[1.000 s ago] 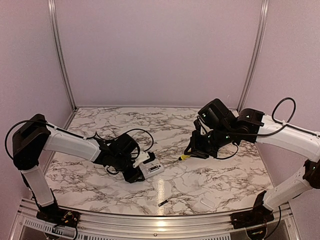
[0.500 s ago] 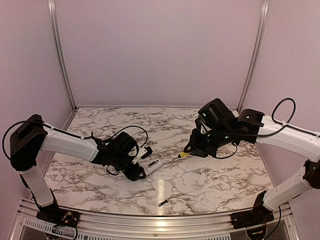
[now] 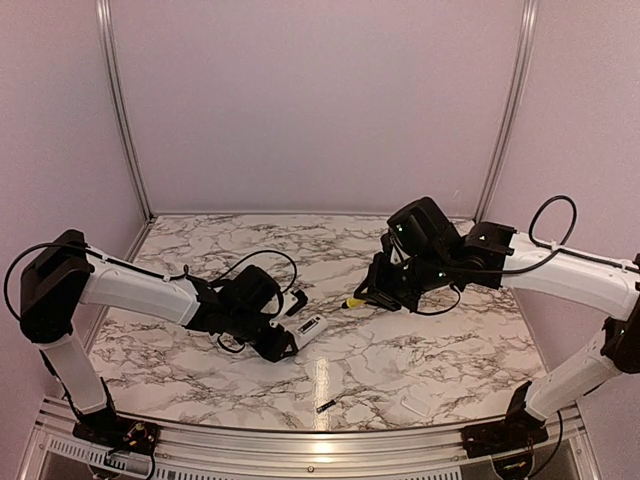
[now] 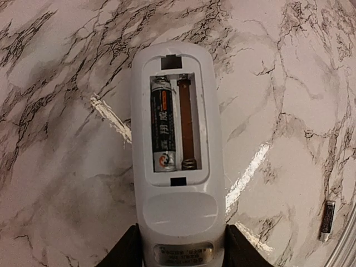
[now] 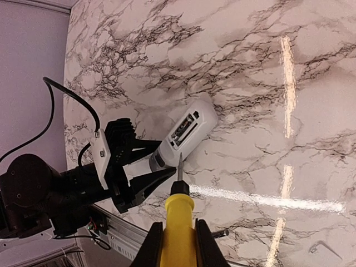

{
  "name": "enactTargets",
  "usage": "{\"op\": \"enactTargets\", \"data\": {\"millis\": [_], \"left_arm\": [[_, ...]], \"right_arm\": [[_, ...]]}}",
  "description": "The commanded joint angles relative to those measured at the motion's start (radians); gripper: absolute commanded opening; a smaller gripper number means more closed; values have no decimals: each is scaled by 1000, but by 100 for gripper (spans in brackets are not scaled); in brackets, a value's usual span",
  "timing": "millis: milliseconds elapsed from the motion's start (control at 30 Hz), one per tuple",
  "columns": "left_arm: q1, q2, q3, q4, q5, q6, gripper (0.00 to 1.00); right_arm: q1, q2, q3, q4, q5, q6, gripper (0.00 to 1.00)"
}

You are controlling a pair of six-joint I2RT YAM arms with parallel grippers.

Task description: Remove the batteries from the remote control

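The white remote control point(image 4: 178, 206) is held just above the marble table with its back up and the compartment uncovered. My left gripper point(image 4: 179, 245) is shut on its near end, one black finger on each side. One dark battery point(image 4: 163, 123) sits in the left slot; the right slot shows bare brown contacts and a spring. Another battery point(image 4: 327, 220) lies loose on the table near the front edge point(image 3: 326, 406). My right gripper point(image 5: 177, 245) is shut on a yellow-handled screwdriver point(image 5: 178, 217), held above the table with its tip pointing at the remote point(image 5: 186, 133).
A small flat white cover piece point(image 3: 416, 405) lies near the front edge on the right. The metal front rail point(image 3: 300, 450) and both arm bases line the near side. Purple walls close in the back and sides.
My right arm has carried the screwdriver to the left, closer to the remote. The left gripper has turned the remote slightly and shifted it a little away from the front edge.
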Motion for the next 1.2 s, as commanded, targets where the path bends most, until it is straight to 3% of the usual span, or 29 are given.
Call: {"op": "enactTargets", "data": {"millis": [0,233,600,1167], "left_arm": [[-37,6,50,38,-120,-41,0],[-93,17,103,51,-234,-40,0],[-138,62,211,39,-228,-35,0],[-157,56,223,39,-242,-51,0]], "right_arm": [[9,28,-1,58,-8,42,0],[-12,42,8,55,-18,32,0],[-64,2,-19,69,-33,50,0],[-84,-94,-106,59,25,116,0]]}}
